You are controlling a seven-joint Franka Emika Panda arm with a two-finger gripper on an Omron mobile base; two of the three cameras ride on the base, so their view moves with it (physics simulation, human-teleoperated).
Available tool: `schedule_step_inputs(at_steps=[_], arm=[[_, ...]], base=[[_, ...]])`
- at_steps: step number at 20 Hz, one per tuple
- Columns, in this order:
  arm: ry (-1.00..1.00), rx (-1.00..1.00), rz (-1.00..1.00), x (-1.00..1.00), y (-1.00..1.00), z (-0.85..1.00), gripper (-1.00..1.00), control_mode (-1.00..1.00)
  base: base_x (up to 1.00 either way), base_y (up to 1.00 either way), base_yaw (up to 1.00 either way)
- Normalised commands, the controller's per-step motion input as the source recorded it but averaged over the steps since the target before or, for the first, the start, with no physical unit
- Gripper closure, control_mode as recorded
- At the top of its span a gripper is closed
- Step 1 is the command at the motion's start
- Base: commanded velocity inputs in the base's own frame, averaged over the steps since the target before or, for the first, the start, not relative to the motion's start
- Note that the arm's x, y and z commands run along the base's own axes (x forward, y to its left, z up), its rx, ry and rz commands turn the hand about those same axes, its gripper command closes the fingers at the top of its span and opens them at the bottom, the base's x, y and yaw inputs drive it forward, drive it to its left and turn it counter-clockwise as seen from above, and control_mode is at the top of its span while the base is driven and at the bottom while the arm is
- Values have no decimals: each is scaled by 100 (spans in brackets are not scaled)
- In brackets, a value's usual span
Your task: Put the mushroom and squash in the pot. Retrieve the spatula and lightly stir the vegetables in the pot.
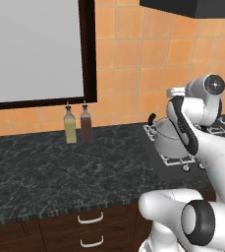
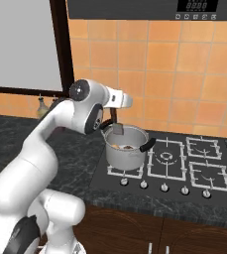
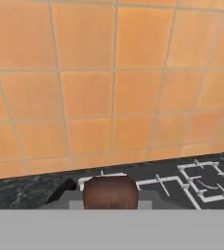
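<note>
The steel pot [image 2: 126, 155] with black side handles stands on the front left burner; it is also in the left base view [image 1: 167, 141], partly behind my arm. Inside it lie the pale squash [image 2: 116, 146] and the small dark mushroom [image 2: 130, 147]. My gripper [image 2: 114, 111] hangs just above the pot's back rim, shut on the spatula [image 2: 117, 127]. The reddish-brown handle runs down from the fingers and the grey blade dips at the rim. In the hand view the handle's end [image 3: 109, 193] shows between the fingertips, in front of the tiled wall.
The stove [image 2: 184, 166] has several burners and a row of knobs [image 2: 164, 187] along its front. Two bottles [image 1: 77, 125] stand at the back of the dark counter [image 1: 45, 172] under the window. A range hood [image 2: 149, 9] hangs overhead.
</note>
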Motion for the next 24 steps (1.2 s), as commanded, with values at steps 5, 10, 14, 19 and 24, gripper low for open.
schedule_step_inputs(at_steps=[5, 10, 14, 19, 24], arm=[[0, 30, -11, 30, -43, -57, 100, -100], [0, 15, -12, 26, -12, -69, 100, -100], [0, 1, -16, 37, -7, -55, 100, -100], [0, 0, -15, 29, -11, -54, 100, -100], [3, 3, -13, 38, -6, -41, 100, -100]], base=[[0, 0, 0], [0, 0, 0], [0, 0, 0], [0, 0, 0], [0, 0, 0]])
